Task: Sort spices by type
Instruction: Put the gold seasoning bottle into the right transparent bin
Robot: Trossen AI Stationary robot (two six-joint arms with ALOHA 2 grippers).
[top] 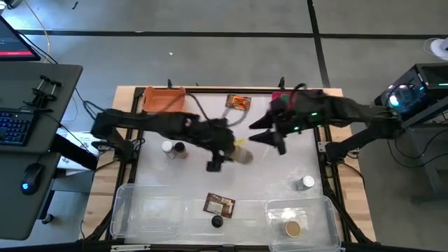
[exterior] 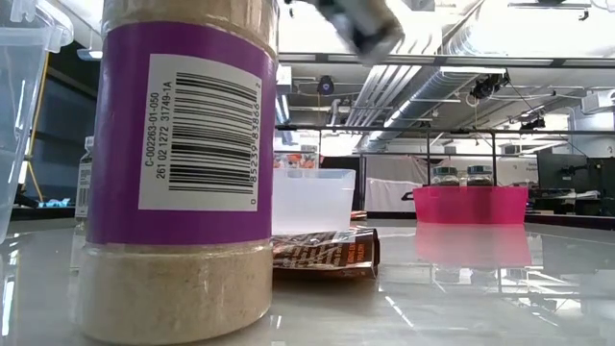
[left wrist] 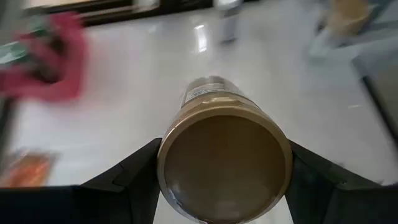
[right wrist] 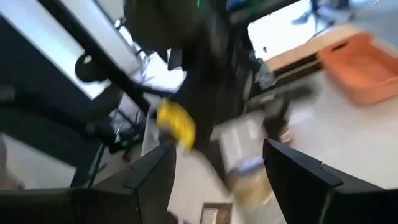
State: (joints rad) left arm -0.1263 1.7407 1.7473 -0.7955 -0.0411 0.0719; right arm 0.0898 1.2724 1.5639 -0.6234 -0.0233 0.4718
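My left gripper (top: 231, 152) is over the table's middle, shut on a jar with a tan lid (left wrist: 224, 163). That jar shows blurred at the top of the low view (exterior: 360, 24). My right gripper (top: 274, 140) hovers just right of it, open and empty (right wrist: 217, 180). Two small jars (top: 173, 149) stand at the left. A pale-lidded jar (top: 304, 183) stands at the right and a black-lidded one (top: 217, 222) near the front edge. An orange packet (top: 239, 102) lies at the back, a brown packet (top: 218, 204) at the front. A tan-lidded jar (top: 292, 228) stands in the right clear tray. My left gripper pinches the tan-lidded jar between its two fingers (left wrist: 134, 177), which lie on opposite sides of the jar's wall just behind the lid rim (left wrist: 163, 155). The lid end faces the wrist camera and the base points away. The jar is lifted clear of the table.
An orange bin (top: 164, 99) and a pink bin (top: 280, 96) stand along the far edge. Two clear trays (top: 140, 210) (top: 318, 210) line the near edge. A purple-labelled jar (exterior: 178, 173) fills the low view's left. Bare tabletop lies between the arms and the trays.
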